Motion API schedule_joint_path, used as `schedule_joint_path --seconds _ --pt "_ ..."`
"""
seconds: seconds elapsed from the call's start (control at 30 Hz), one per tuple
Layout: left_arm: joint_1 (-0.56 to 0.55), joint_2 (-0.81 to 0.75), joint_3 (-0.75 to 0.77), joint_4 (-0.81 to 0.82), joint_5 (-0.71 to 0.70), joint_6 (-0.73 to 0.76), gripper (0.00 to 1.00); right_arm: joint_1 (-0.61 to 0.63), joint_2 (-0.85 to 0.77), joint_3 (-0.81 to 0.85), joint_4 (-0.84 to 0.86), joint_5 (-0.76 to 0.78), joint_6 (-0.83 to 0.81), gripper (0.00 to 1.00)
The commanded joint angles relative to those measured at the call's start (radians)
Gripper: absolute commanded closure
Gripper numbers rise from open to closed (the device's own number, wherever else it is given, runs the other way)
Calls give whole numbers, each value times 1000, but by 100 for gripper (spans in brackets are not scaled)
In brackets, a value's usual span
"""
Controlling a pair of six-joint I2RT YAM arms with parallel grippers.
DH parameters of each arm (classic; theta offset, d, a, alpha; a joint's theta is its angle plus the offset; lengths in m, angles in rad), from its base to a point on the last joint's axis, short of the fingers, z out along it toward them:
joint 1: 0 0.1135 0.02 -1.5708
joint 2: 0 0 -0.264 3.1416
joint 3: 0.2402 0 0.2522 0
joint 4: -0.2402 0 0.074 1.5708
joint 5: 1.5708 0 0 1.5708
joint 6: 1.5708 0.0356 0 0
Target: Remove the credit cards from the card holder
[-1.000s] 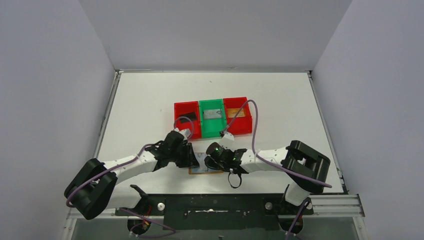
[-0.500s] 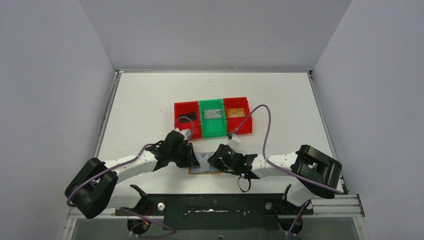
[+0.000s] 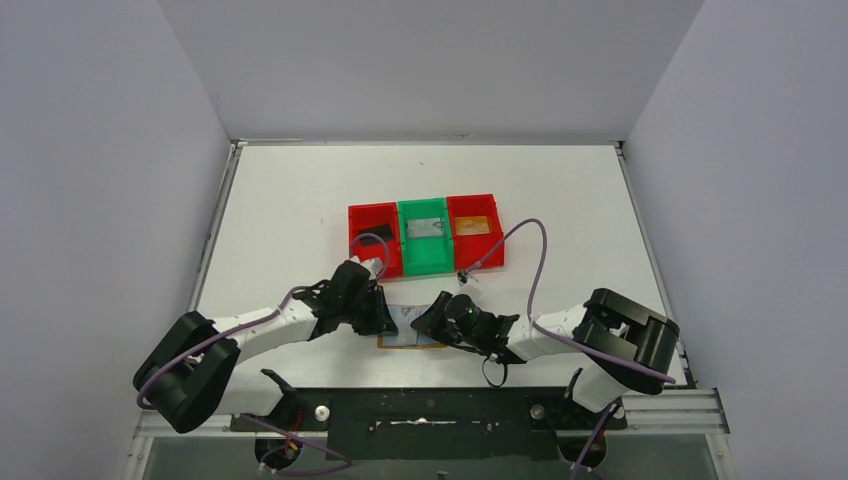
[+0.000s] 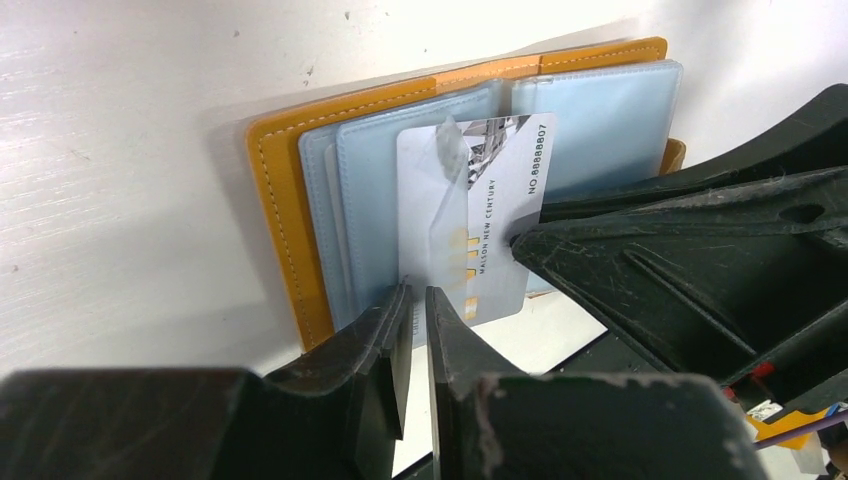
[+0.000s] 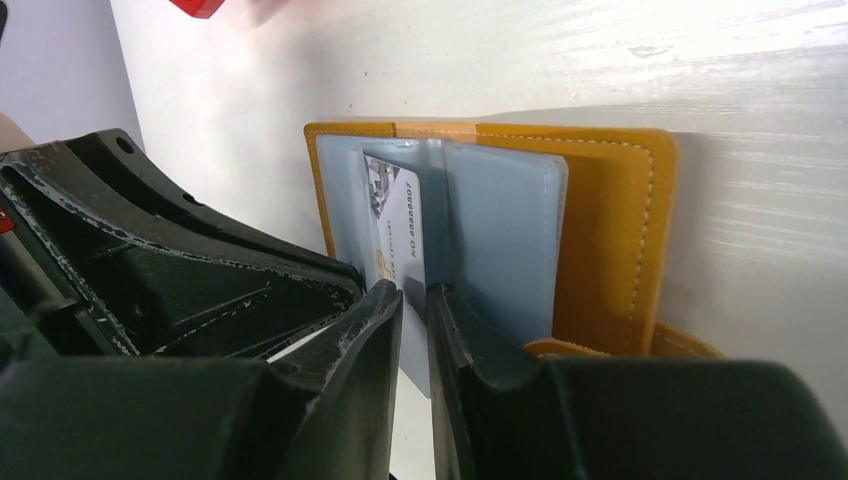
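Orange-tan book-style card holder (image 4: 280, 220) lying open, my left gripper (image 4: 417, 295) and right gripper (image 5: 415, 295) sitting nearly closed at its white plastic card (image 4: 490, 200), whether clamping I cannot tell

left arm (image 3: 268, 322), right arm (image 3: 537, 340) low, jaws narrow
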Motion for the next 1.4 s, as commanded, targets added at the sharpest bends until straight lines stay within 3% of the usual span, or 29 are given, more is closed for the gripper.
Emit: schedule_joint_path --seconds 0.0,0.3,0.7,1.03,1.2,1.37 --pt "-7 28 9 -46 -38 11 88 -7 19 13 111 -25 1 82" --pt "-8 11 9 -52 -49 8 88 -9 -34 -16 36 37 26 100" --pt "-7 -61 24 -58 -51 3 81 -8 -239 -20 -158 113 -18 100" --pt "-6 -205 105 -114 -84 39 61 -8 -544 10 -364 320 -199 100" --pt "-3 -337 163 -263 -293 76 39 -9 -628 29 -415 432 -358 100" --pt "4 -507 221 -389 -513 116 17 -9 -645 76 -381 500 -633 100"
